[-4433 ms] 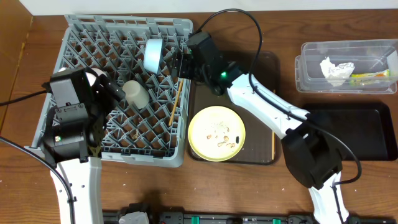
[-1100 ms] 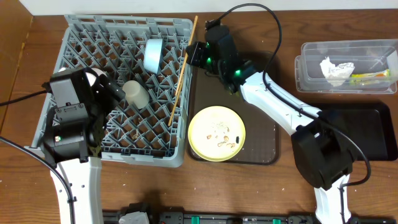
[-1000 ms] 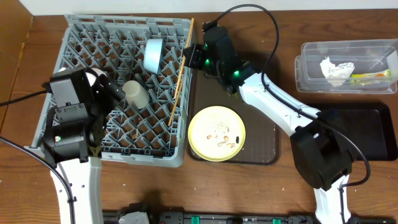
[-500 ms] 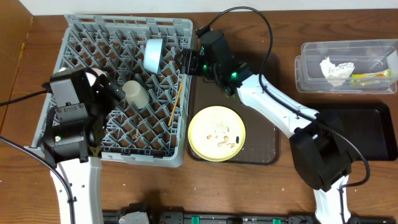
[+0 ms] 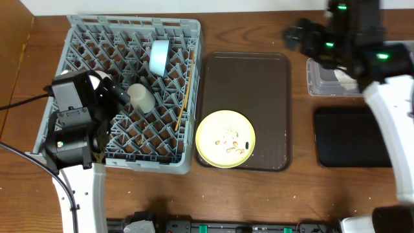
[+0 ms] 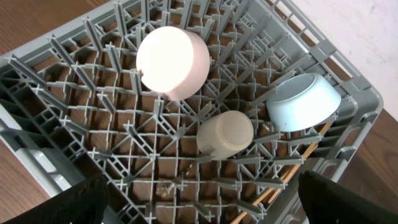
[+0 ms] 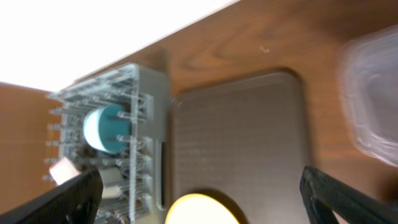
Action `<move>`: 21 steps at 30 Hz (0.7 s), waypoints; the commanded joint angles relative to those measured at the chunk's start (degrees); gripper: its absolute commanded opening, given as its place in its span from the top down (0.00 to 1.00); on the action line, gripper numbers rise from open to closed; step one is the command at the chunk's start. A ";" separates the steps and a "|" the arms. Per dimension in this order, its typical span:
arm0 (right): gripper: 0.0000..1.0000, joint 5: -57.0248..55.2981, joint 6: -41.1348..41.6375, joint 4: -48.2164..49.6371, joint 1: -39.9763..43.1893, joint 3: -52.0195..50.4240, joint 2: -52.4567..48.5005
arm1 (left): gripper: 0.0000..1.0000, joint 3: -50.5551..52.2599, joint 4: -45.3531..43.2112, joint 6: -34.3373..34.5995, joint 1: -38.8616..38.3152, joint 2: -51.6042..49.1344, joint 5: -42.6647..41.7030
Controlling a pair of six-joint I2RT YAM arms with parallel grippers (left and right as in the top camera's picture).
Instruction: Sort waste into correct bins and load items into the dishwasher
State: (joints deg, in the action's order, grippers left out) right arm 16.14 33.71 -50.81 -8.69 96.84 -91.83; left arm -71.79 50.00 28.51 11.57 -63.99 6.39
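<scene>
So everything is sitting on a brown wooden table [image 5: 259,194] with the grain running left to right; a paler wooden strip [image 5: 10,58] is showing along the far-left side, angled a bit; past the far edge a plain white surface [image 5: 129,5] is glowing really bright, can't tell if it's wall or floor; in the left wrist view the same white is peeking in at the top right; the light is falling soft and even, throwing only faint shadows; the right wrist view is blurring the wood.
</scene>
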 commanded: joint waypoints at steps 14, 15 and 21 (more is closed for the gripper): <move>0.01 -9.84 -18.75 -34.56 16.55 0.09 6.38 | 0.02 -0.11 -5.07 0.09 0.24 -0.39 0.72; 0.01 -9.90 -18.80 -35.63 16.55 0.09 6.38 | 0.02 -0.11 -5.07 0.09 0.26 -0.39 0.72; 0.01 -5.46 -21.94 -39.47 15.58 0.00 6.38 | 0.02 -0.11 -4.90 0.09 0.24 -0.39 -0.35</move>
State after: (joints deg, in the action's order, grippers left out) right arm 7.31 16.34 -89.71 7.60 96.75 -86.11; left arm -71.77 44.99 28.51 11.57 -64.07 6.39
